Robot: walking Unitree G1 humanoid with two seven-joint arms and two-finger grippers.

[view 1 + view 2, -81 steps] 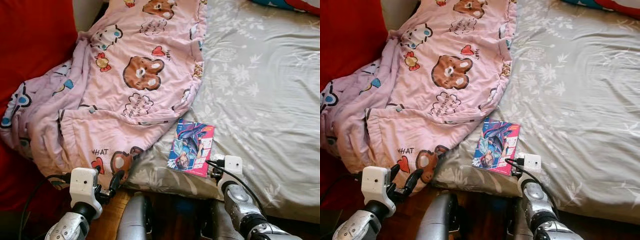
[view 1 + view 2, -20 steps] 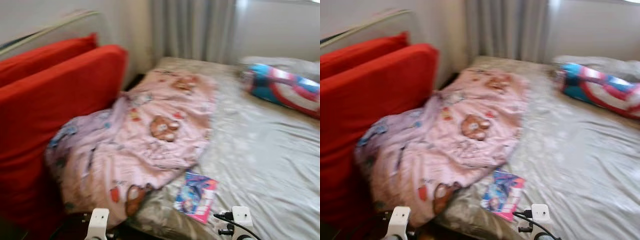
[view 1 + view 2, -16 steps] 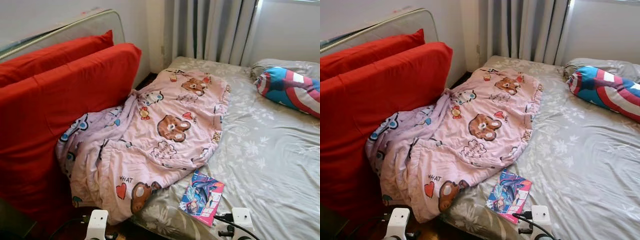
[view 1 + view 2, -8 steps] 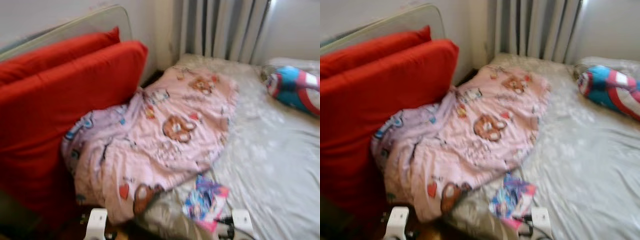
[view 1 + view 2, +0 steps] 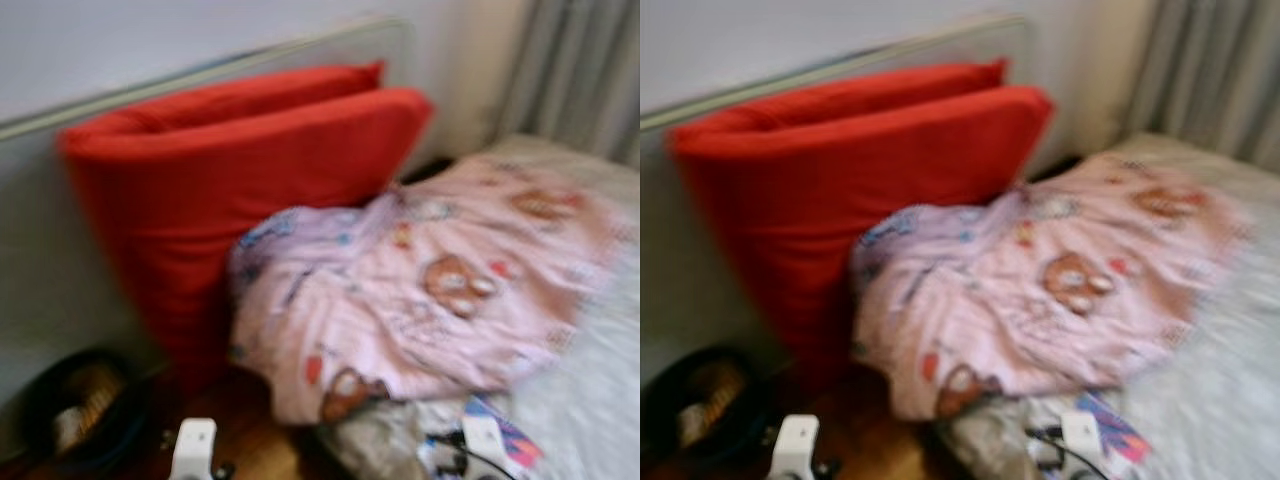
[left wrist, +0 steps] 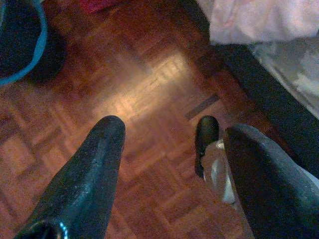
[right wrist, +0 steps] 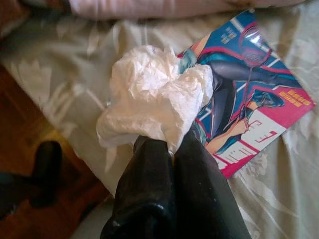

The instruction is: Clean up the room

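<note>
White crumpled tissue (image 7: 154, 102) sits clamped in the right end effector (image 7: 167, 144). A dark bin (image 5: 75, 410) lies far left on the floor, nearer the left end effector (image 6: 172, 137), whose fingers stand apart.

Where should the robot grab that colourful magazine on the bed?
The magazine lies flat on the grey sheet, so grip a thin free edge, best the pink corner, sliding in low from the bed's edge. The right tool already pinches a crumpled tissue; the open left tool suits better.

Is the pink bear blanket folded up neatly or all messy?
Messy. The pink bear blanket lies rumpled in a heap, spilling off the bed against the red cushion.
</note>
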